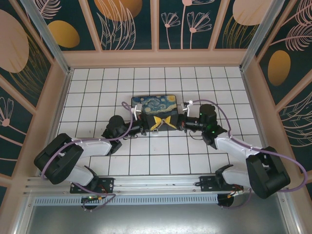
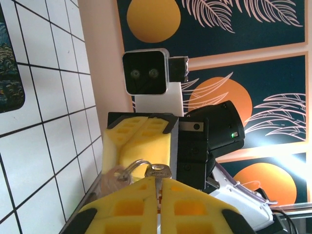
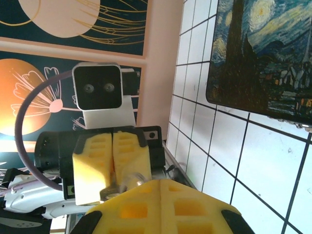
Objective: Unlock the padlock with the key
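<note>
In the left wrist view my left gripper is shut on the blade of a silvery key. The key's head sticks out past the yellow pads. Its ring loops left to a blurred pale bunch. My right gripper faces it tip to tip, shut. From the right wrist view, my right gripper shows a closed seam with nothing visible in it, and my left gripper holds the metal piece. Overhead, the left gripper and right gripper meet. The padlock is hidden.
The black box with the Starry Night lid lies just behind the two grippers on the white grid floor. A small metal fitting shows at the box's front edge. Walls enclose the floor on three sides.
</note>
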`<act>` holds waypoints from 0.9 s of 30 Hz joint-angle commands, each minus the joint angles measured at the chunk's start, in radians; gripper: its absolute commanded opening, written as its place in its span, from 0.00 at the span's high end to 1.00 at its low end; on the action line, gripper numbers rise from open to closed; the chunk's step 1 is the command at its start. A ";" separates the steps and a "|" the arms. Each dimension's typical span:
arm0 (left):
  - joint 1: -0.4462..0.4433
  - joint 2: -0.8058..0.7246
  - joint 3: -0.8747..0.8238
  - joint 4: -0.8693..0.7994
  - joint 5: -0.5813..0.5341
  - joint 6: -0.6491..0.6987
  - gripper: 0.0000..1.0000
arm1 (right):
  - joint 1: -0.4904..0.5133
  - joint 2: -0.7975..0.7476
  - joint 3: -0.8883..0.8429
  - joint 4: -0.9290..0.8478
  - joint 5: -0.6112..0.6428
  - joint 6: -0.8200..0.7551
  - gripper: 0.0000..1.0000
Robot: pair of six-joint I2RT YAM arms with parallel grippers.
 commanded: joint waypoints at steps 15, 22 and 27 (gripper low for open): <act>0.019 -0.077 0.094 -0.407 0.078 0.272 1.00 | -0.037 -0.134 0.164 -0.485 0.115 -0.463 0.63; 0.024 -0.087 0.134 -0.526 0.155 0.220 1.00 | 0.041 -0.162 0.076 -0.280 0.140 -0.813 0.59; 0.044 -0.098 0.157 -0.568 0.194 0.166 0.99 | 0.027 -0.175 -0.023 -0.100 0.090 -0.931 0.58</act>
